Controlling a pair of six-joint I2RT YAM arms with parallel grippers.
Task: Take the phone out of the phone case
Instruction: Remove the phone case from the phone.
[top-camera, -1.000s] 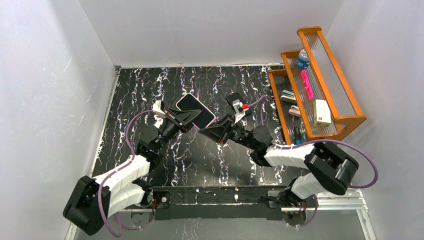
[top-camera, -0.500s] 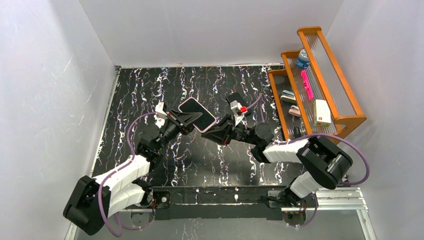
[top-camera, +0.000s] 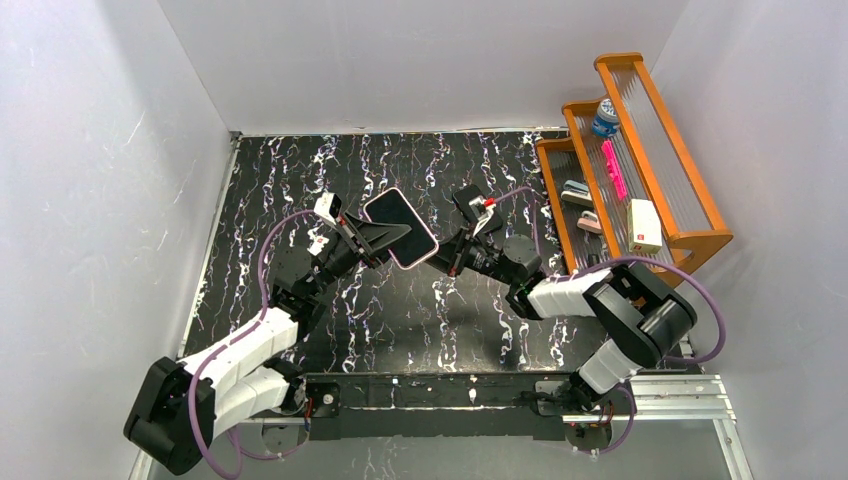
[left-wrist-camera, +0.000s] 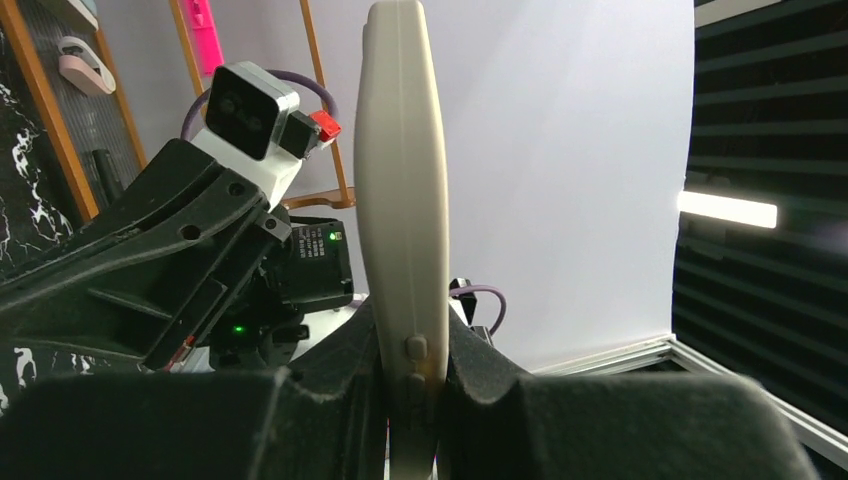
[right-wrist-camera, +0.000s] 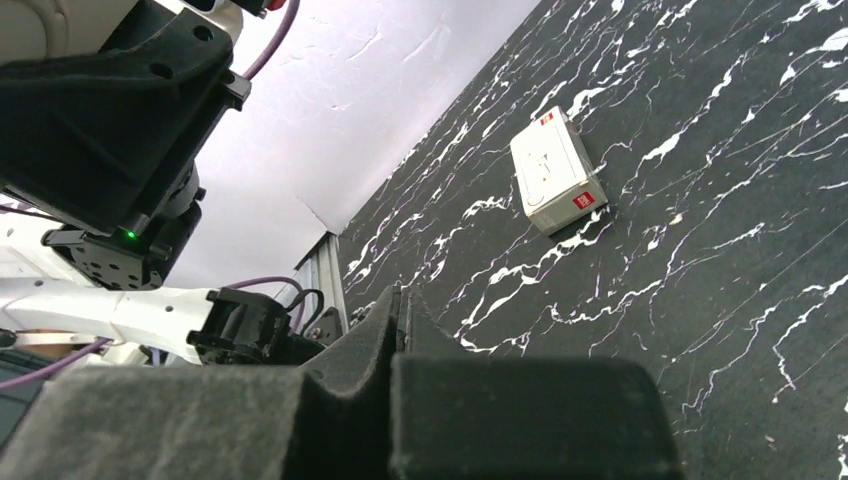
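The left gripper (left-wrist-camera: 410, 372) pinches the cased phone (left-wrist-camera: 400, 180), which lies roughly flat, lifted above the black marbled table (top-camera: 400, 310) at centre frame. The right gripper (top-camera: 443, 262), jaws pressed together on nothing, sits just beside the phone's lower-right corner; whether they touch is unclear. A wooden rack (top-camera: 650, 268) stands at upper right.
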